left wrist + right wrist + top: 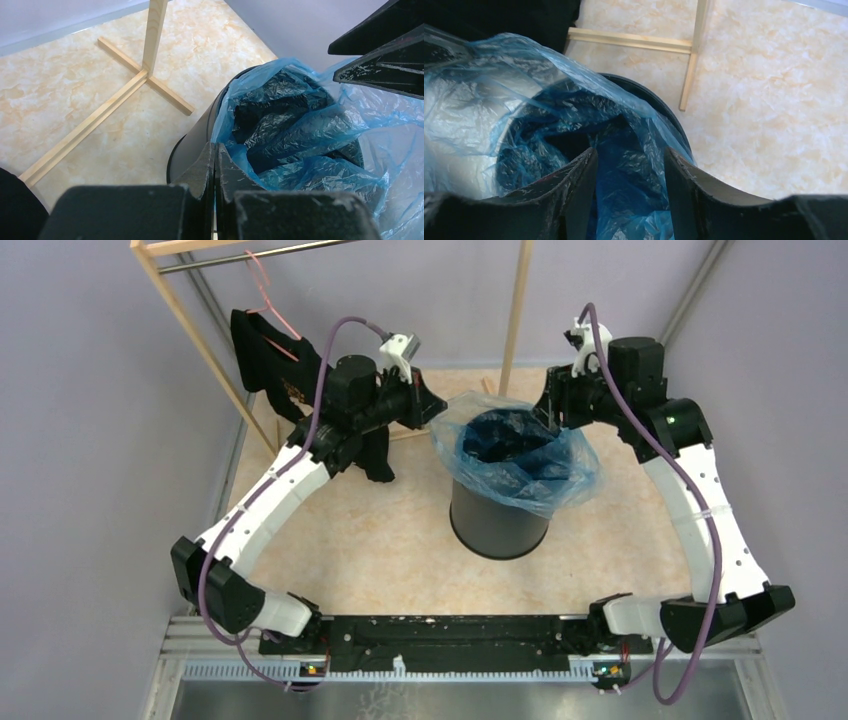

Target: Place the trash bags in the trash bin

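Note:
The black trash bin (498, 525) stands upright mid-table. The light-blue trash bag (525, 455) sits in it, its mouth spread over the rim and crumpled inside. My left gripper (437, 412) is at the bag's left edge; in the left wrist view the gripper (215, 149) is shut, with a sliver of the blue bag (300, 145) pinched between its jaws, just outside the bin's wall (197, 137). My right gripper (556, 410) is at the far right rim; in the right wrist view the gripper (630, 156) is open, with the bag's film (624, 150) between the fingers but not clamped.
A black shirt (262, 352) on a pink hanger hangs from a wooden rack at the back left, close behind the left arm. The rack's wooden post and foot bars (150, 45) stand on the table behind the bin and show in the right wrist view (691, 65).

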